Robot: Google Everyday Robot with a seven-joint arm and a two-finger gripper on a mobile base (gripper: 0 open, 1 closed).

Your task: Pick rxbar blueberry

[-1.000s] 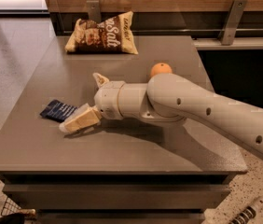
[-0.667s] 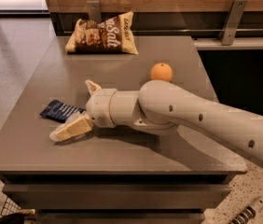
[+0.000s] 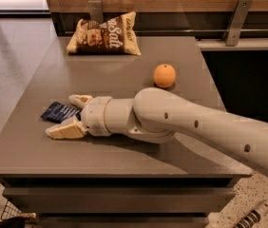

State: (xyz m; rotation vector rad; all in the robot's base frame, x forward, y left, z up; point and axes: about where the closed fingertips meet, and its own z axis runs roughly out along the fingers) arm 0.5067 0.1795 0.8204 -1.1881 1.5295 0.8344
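Note:
The rxbar blueberry (image 3: 58, 111) is a small flat dark navy-blue wrapper lying on the grey table (image 3: 124, 75) near its left front part. My gripper (image 3: 63, 115) reaches in from the right, low over the table, and is open. One cream finger (image 3: 80, 99) lies just behind the bar and the other finger (image 3: 66, 129) just in front of it, so the bar's right end sits between them. The white arm (image 3: 181, 122) hides part of the table behind it.
A cream-and-brown chip bag (image 3: 104, 34) lies at the table's back edge. An orange (image 3: 164, 75) sits right of centre, just behind the arm. A wooden wall with metal brackets (image 3: 236, 20) runs along the back. Speckled floor (image 3: 5, 80) lies to the left.
The gripper has moved left along the table, so its open fingers now straddle the right end of the blue bar. The bar, orange and chip bag have not moved.

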